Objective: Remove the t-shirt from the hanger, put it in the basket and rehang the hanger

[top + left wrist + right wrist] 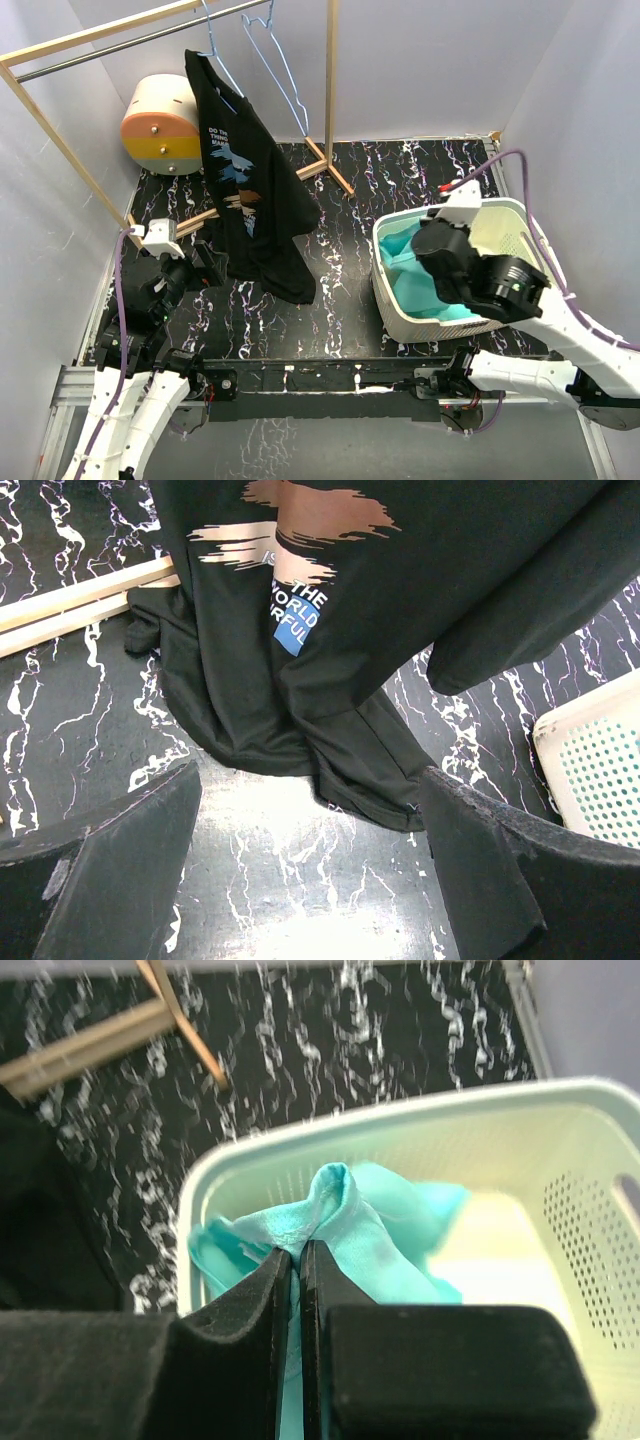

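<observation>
Black t-shirt (255,190) hangs upper left, hem just frame-right of the wide-open left end effector (203,266); the closed right end effector (296,1255) is farther.

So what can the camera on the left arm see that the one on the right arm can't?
Only the left wrist camera shows the print on the black t-shirt, whose bottom is bunched on the table, framed by the open left gripper. Only the right wrist camera shows the turquoise cloth hanging into the basket, pinched in the shut right gripper. Both show the black marbled table, the rack's wooden foot bars and the white basket, though the left one catches just a corner of it.
</observation>
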Tool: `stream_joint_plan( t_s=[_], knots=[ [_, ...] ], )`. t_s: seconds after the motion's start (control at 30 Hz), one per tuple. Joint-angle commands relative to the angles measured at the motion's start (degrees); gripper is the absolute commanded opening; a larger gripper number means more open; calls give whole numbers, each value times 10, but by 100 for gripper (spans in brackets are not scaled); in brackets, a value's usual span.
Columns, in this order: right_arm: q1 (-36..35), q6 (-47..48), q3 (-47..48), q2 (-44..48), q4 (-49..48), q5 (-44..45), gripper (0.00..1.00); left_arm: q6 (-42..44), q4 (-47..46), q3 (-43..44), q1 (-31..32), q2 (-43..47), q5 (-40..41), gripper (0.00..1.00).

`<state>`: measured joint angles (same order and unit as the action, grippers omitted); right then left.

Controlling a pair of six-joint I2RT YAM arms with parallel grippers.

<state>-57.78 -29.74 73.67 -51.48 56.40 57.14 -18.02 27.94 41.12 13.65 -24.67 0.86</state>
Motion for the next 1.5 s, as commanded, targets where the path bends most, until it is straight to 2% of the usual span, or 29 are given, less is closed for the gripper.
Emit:
stream_joint_plan(
  t_s=[0.0,0.07,0.1,0.13,0.27,0.3,0.33,0.47,0.57,0.6,0.63,0.7,0.73,0.77,0.9,1.0,1.07,1.1,1.23,1.3,1.47],
  knots=[
    [-2,-93,-26,2,45,-24,8,1,-4,-2,4,-4,-8,88],
    [-2,-118,-35,4,69,-26,8,2,-4,-2,4,-4,-8,88],
    [-2,-131,-40,9,81,-26,11,1,-4,-2,4,-4,-8,88],
    [-1,-144,-45,17,96,-25,19,1,-4,-2,3,-3,-8,88],
    [-1,-179,-51,56,136,-31,85,1,-4,-3,5,-4,-9,88],
    [-1,-180,-49,64,137,-35,94,2,-5,-3,5,-5,-9,88],
    [-1,-179,-45,71,137,-40,96,2,-5,-3,5,-5,-9,88],
    [-1,-123,-18,79,94,-79,88,2,-6,-3,5,-9,-11,88],
    [-1,-16,3,54,18,-150,75,2,-6,-3,5,-10,-12,88],
    [-1,9,14,35,-1,-177,67,2,-7,-3,5,-11,-13,88],
    [-1,35,30,13,-15,-206,54,2,-6,-3,4,-11,-12,88],
    [-1,63,70,-43,-26,-249,19,2,-5,-3,4,-11,-11,88],
    [-1,79,95,-75,-31,-272,9,1,-5,-3,5,-11,-10,88],
    [-2,94,120,-107,-37,-295,8,1,-5,-3,5,-11,-9,88],
    [0,138,259,-231,-36,-367,8,-1,-4,-3,5,-10,-5,88],
    [27,169,391,-342,23,-436,8,-1,-4,-3,5,-11,-4,88],
    [45,184,479,-402,49,-452,8,-1,-3,-3,4,-10,-4,88],
    [55,190,523,-429,55,-460,13,-1,-4,-3,5,-10,-3,88],
    [76,219,702,-524,40,-520,46,-2,-4,-3,4,-9,-4,89],
    [76,228,716,-528,-14,-549,59,-1,-4,-3,4,-8,-3,89],
    [76,231,623,-490,-168,-566,64,-2,-3,-3,5,-8,-2,89]
  ],
)
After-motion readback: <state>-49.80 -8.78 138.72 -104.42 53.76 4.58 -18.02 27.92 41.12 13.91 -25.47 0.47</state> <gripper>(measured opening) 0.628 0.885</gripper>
